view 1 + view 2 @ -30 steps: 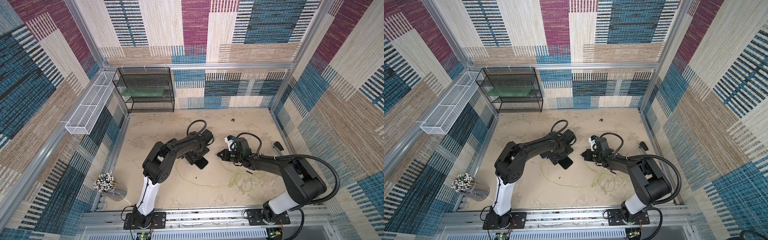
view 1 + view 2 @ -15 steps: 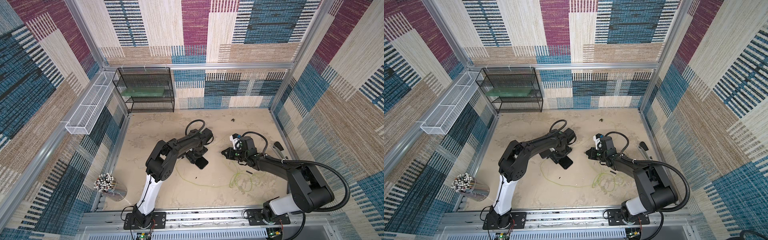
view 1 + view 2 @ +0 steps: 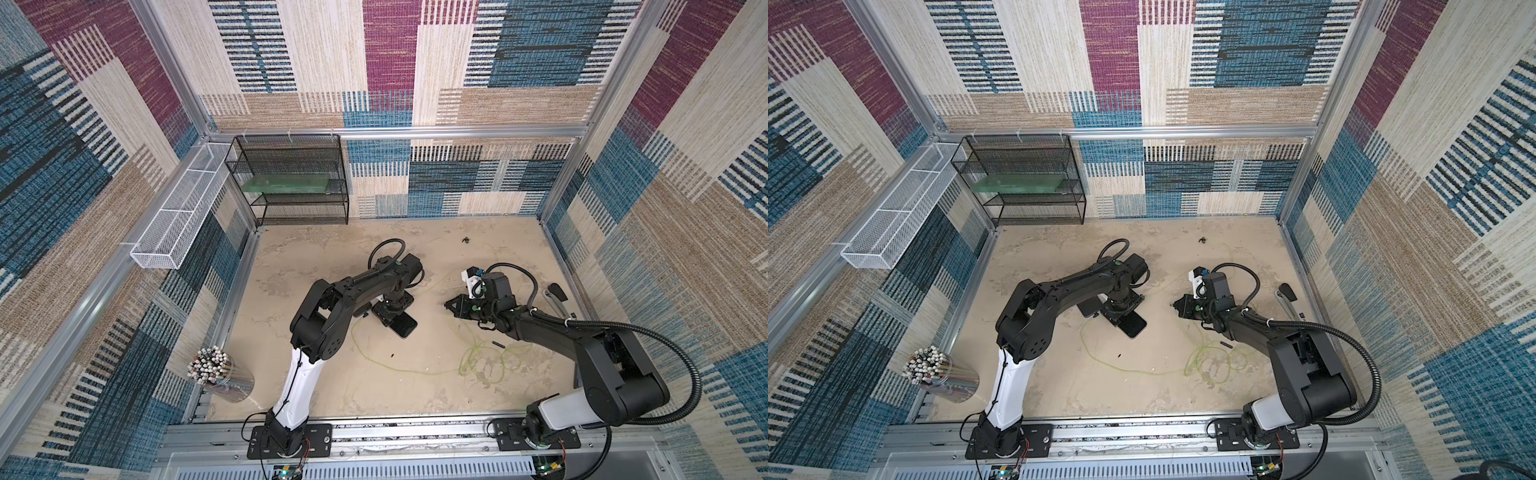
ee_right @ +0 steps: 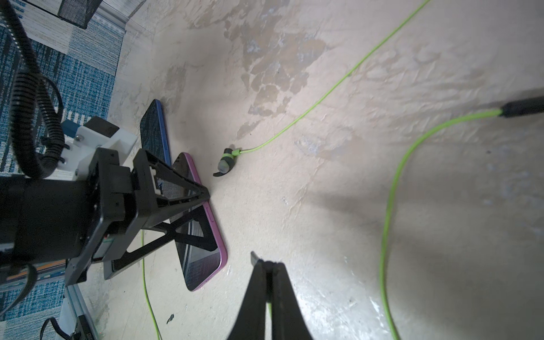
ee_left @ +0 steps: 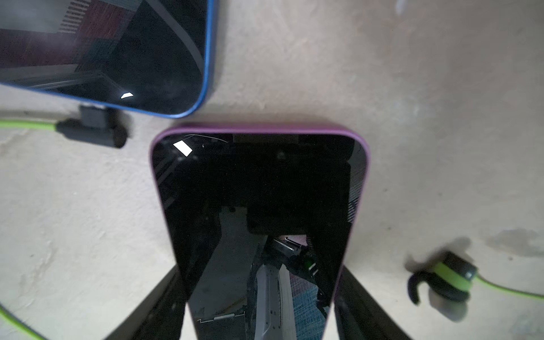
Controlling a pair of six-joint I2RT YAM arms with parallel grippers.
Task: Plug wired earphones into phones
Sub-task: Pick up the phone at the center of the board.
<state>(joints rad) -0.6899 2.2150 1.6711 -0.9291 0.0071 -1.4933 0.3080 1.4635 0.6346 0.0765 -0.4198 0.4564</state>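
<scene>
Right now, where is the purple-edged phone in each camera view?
A top view: purple-edged phone mid-floor, poking from under the left gripper.
A top view: same spot.
Left wrist: fills the middle.
Right wrist: flat beneath the left gripper.
Shared landmark: the left gripper straddling it.

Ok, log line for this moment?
left gripper: astride purple phone, grip unclear | right gripper: shut on earphone plug, apart from it | blue phone: black plug at its edge
</scene>
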